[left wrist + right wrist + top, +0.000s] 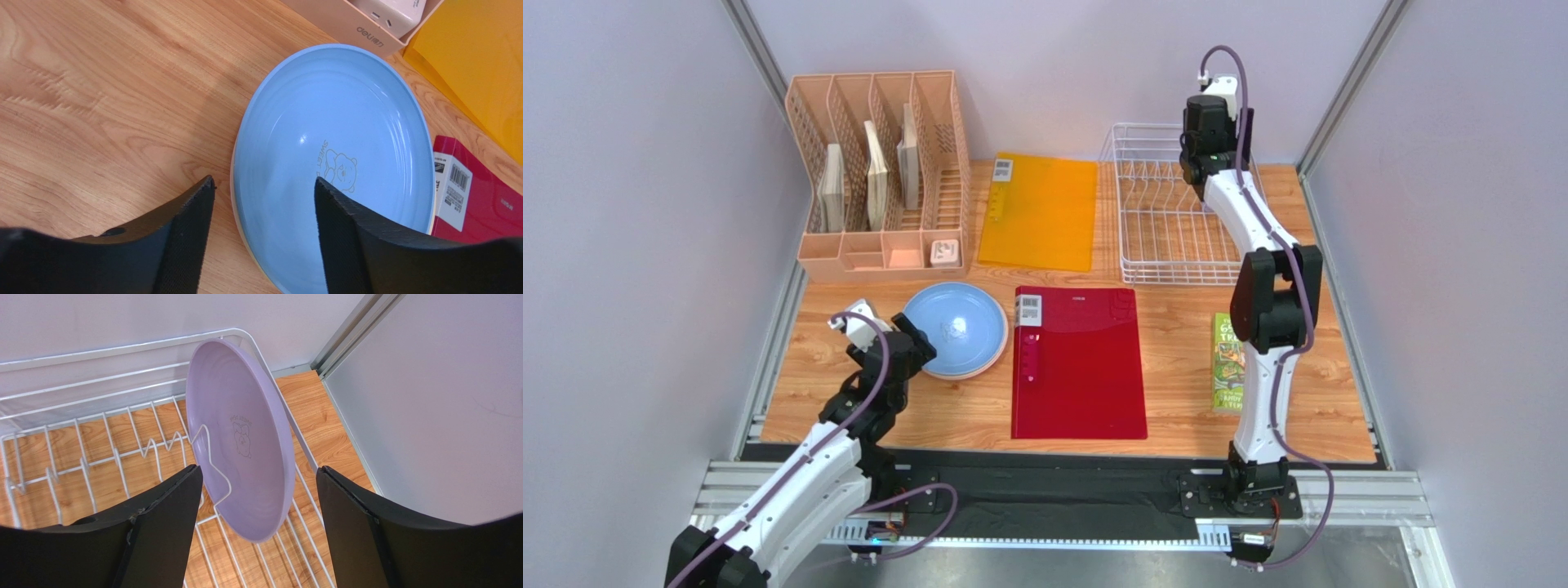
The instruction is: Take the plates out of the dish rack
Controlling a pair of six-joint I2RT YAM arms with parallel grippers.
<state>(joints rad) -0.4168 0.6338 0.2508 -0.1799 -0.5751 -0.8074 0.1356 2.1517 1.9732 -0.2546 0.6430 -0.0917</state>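
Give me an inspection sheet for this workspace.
Surface: wooden table, no spills seen.
Job's things: blue plate flat on the table; lavender plate upright at one end of the dish rack.
Clutter: peach organizer, orange folder, red folder, green book.
Grippers: left gripper open at blue plate's rim; right gripper open, facing lavender plate.
Cables: purple cable along each arm.
Surroundings: grey walls.

The lavender plate [242, 447] is concealed in the top view behind the right arm [1241, 214]. The light blue plate [331, 159] is cut off by the left wrist view's lower edge. The dish rack [147, 447] is cropped at left and bottom. The contents of the peach organizer [879, 159] include thin upright items and a small white box.
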